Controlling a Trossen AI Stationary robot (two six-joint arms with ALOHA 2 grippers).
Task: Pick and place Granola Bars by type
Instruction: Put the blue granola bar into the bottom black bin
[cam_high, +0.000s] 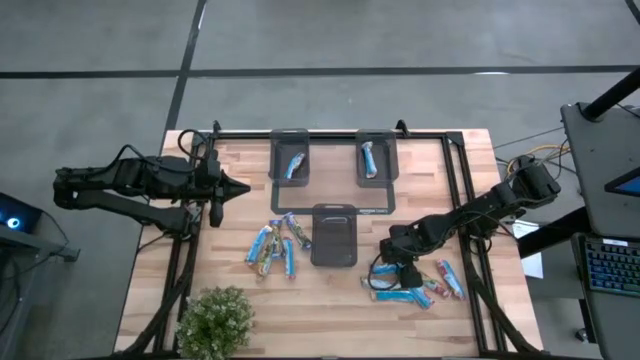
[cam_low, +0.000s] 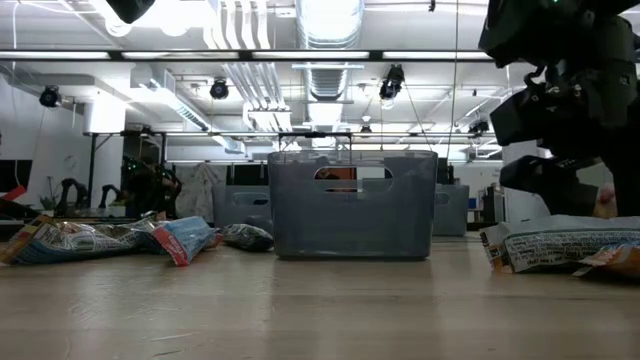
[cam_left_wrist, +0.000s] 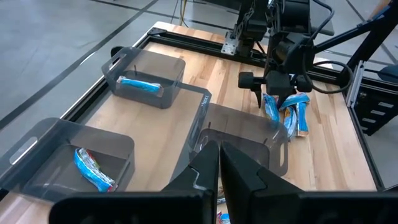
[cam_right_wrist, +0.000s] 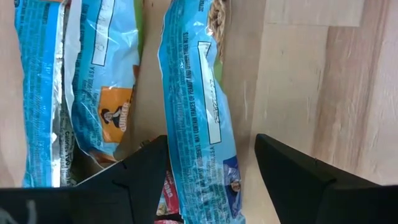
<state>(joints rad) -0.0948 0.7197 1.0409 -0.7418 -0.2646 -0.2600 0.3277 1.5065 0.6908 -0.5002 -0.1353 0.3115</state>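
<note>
Trays: three dark grey ones; the two far trays (cam_high: 290, 158) (cam_high: 377, 158) each hold one bar, the near tray (cam_high: 334, 236) shows none.
Granola Bars: two loose heaps on the wood, one left of the near tray (cam_high: 273, 247) (about six), one at the right (cam_high: 420, 286).
Right gripper (cam_right_wrist: 211, 174): lowered over the right heap, fingers apart, straddling one light-blue bar (cam_right_wrist: 199, 112); contact unclear.
Left gripper (cam_high: 237, 187): above the table's left edge, fingers together, holding nothing.

A robotics lab or workshop: exposed ducts (cam_low: 330, 45) and strip lights are running overhead, a wooden bench (cam_high: 330, 290) is sitting on bare concrete floor (cam_high: 100, 50), cables trailing beside a keyboard (cam_high: 612, 265).
</note>
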